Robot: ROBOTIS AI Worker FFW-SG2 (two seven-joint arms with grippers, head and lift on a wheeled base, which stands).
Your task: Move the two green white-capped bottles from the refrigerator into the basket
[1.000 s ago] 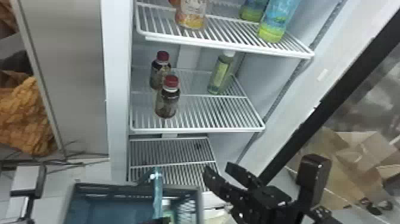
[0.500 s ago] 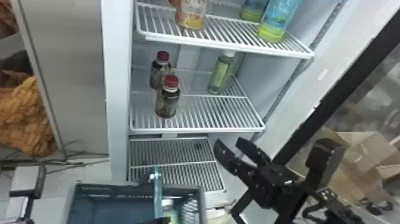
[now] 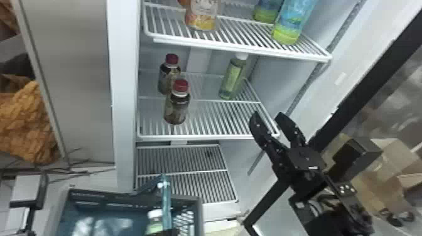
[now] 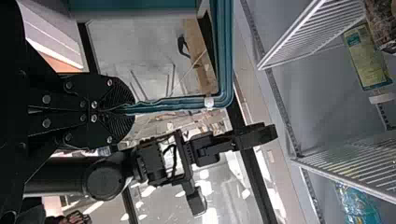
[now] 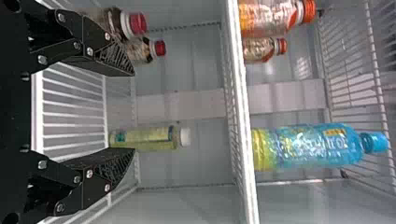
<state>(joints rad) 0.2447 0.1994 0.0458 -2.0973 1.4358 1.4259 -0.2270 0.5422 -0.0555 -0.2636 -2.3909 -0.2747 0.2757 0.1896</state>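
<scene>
One green white-capped bottle (image 3: 232,77) stands at the back right of the middle shelf (image 3: 207,136); another white-capped green bottle (image 3: 155,222) is inside the basket (image 3: 201,216). My right gripper (image 3: 267,115) is open at that shelf's front right corner, in front of the shelf bottle and apart from it. In the right wrist view, the right gripper (image 5: 134,112) has nothing held, with the shelf bottle (image 5: 149,138) beyond its fingers. My left gripper (image 3: 169,233) is at the bottom edge; in the left wrist view the left gripper (image 4: 128,108) is shut on the basket's teal handle (image 4: 177,104).
Two red-capped dark bottles (image 3: 177,105) stand left on the middle shelf. Above them, the upper shelf (image 3: 245,48) holds an orange-labelled bottle (image 3: 201,18) and blue-green bottles (image 3: 290,25). The refrigerator's right wall (image 3: 276,75) is close beside the right gripper.
My right gripper has risen from beside the lowest shelf to the middle shelf's front right corner, shifting right in the head view. It has stayed open.
</scene>
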